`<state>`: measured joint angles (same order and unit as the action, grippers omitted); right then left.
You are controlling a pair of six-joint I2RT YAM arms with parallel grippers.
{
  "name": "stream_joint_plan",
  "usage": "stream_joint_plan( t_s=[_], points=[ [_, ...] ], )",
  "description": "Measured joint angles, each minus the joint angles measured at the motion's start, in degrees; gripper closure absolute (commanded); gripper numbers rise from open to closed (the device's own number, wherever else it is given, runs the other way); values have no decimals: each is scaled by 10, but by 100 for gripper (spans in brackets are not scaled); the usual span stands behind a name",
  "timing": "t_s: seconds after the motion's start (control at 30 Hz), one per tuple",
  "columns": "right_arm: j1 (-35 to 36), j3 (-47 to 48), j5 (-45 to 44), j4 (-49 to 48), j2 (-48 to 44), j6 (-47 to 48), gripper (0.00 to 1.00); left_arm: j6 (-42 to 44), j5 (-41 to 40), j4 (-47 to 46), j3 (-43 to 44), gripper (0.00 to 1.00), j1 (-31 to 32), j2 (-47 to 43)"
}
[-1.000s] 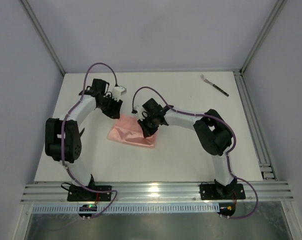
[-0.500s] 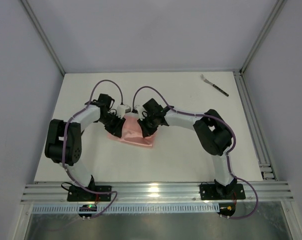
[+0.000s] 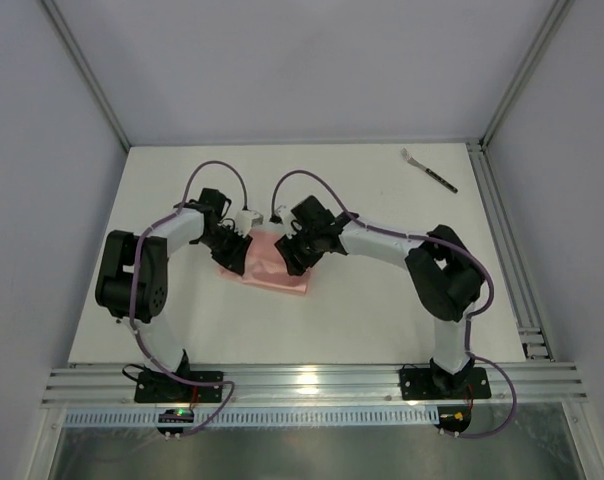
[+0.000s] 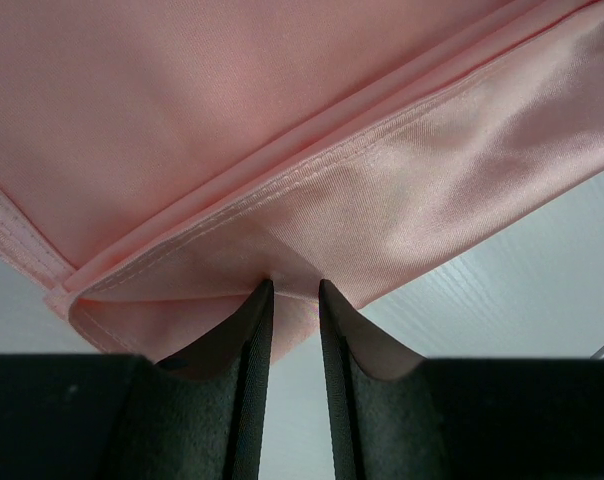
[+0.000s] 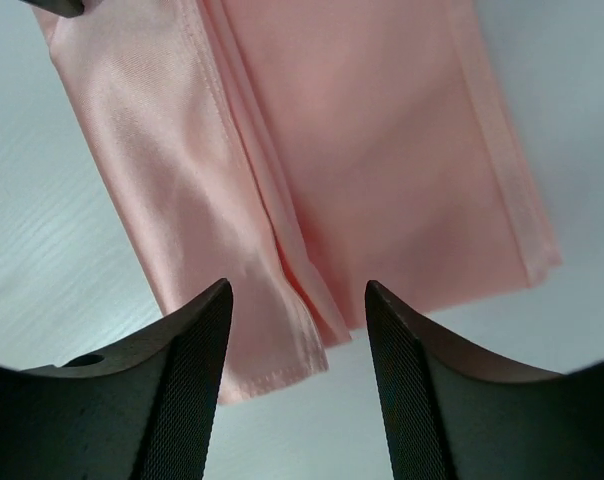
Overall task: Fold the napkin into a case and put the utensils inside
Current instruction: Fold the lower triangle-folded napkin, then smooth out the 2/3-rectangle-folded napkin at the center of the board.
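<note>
The salmon-pink napkin [image 3: 267, 266] lies flat on the table, folded into a layered oblong that forms the case. Its hemmed layers fill the left wrist view [image 4: 282, 120] and the right wrist view [image 5: 382, 150]. My left gripper [image 3: 234, 254] is at its left end. The jaws stand narrowly apart, with a small pucker of the cloth's edge between the tips [image 4: 295, 285]. My right gripper [image 3: 290, 258] hovers over the other end, open [image 5: 297, 290], holding nothing. The utensil, a small fork [image 3: 429, 170], lies far off at the back right.
The white table [image 3: 382, 310] is bounded by a metal rail [image 3: 522, 290] on the right and grey walls at the back and sides. Both arms' purple cables arch above the napkin.
My left gripper came in from the back left to the napkin's left end and narrowed its jaws. My right gripper opened and let go of the cloth.
</note>
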<state>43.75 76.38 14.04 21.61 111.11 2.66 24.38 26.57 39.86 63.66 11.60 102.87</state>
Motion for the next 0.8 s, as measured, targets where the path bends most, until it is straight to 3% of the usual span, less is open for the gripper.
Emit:
stream_joint_plan(
  t_s=[0.1, 0.27, 0.4, 0.53, 0.8],
  points=[
    [-2, -25, -42, 2, -55, -12, 42, 0, 1, -1, 0, 73, 0, 0],
    [11, -80, -96, -53, -148, -85, 96, 0, 3, -2, 0, 73, 0, 0],
    [51, -143, -85, -190, -152, -170, 96, 0, 5, -4, 0, 73, 0, 0],
    [84, -155, -52, -313, -80, -243, 96, 0, 5, -5, -1, 73, 0, 0],
    [87, -146, -20, -444, 26, -344, 96, 0, 7, -7, -1, 73, 0, 0]
  ],
)
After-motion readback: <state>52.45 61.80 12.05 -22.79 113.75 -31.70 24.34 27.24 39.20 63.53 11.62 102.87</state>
